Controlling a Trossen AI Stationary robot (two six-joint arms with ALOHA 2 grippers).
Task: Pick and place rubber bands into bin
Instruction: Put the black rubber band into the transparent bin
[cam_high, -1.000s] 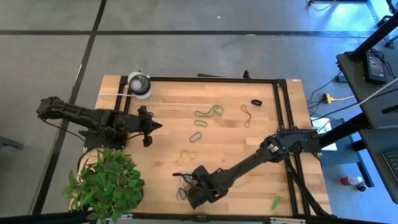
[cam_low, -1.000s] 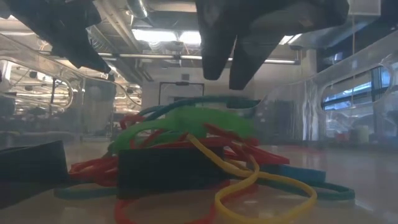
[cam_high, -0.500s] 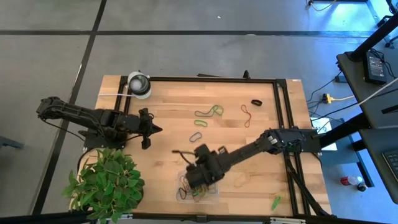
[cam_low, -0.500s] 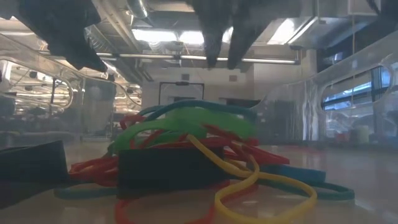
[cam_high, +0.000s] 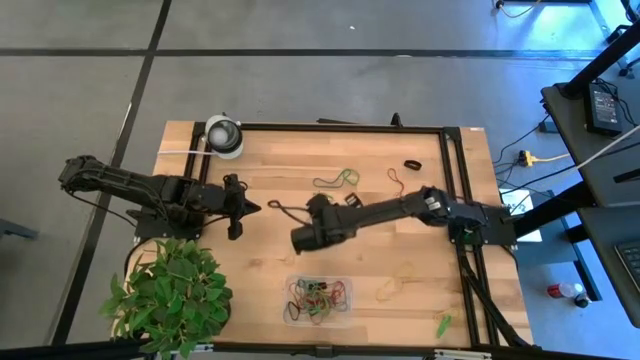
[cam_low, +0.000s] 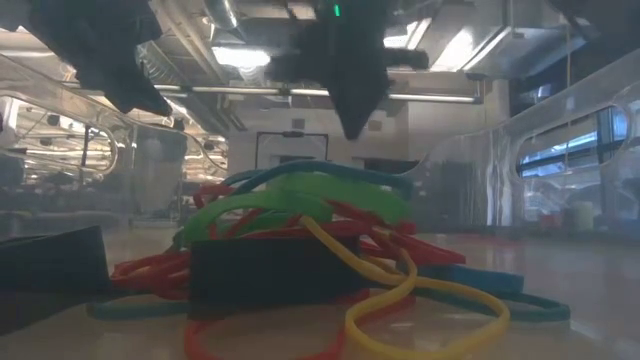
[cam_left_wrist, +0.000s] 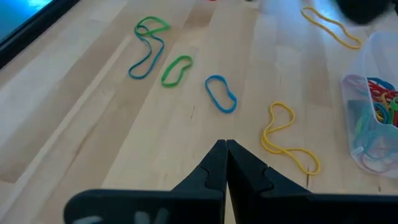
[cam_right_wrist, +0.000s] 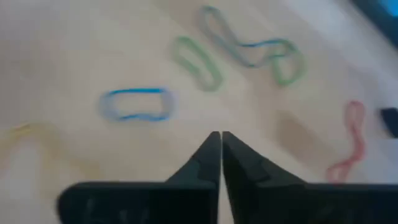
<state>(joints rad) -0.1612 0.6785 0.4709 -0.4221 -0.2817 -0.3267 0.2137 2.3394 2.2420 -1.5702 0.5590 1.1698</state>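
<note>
Rubber bands are partly sorted, as far as I can judge: a good tangle of red, green, yellow and blue loops (cam_high: 315, 298) already lies inside the bin (cam_high: 344, 303), which sits near the front edge of the bench (cam_high: 260, 180), about midway along it. In the low view that pile (cam_low: 320, 235) fills the middle of the frame.

Working from the left, my left claw (cam_high: 252, 207) waits over the left part of the bench, beside the potted plant (cam_high: 170, 295) at the front-left corner; its wrist camera shows the two fingers pressed together, holding nothing (cam_left_wrist: 225, 149). A round white-and-grey object (cam_high: 224, 135) stands at the back-left corner.

Further right, the right claw (cam_high: 300, 238) hangs over the middle of the bench, back from the bin. Its fingers meet at the tips in its own view (cam_right_wrist: 220, 140), and I see no band between them, so I take it as empty and heading for the next pick.

What is left, by my count: a blue band (cam_right_wrist: 134, 103) and a green band (cam_right_wrist: 198, 60) just ahead of that claw, a blue-and-green pair tangled together (cam_high: 337, 180) toward the back edge, a red band (cam_high: 397, 185) and a black one (cam_high: 412, 164) toward the back-right, a pale yellow band (cam_high: 390, 288) just right of the bin, and a green one (cam_high: 443, 325) near the front-right corner, inside the black frame. The left wrist view also shows a yellow band (cam_left_wrist: 287, 138) near the bin.

I'd say roughly half or more is done, with these strays remaining.
</note>
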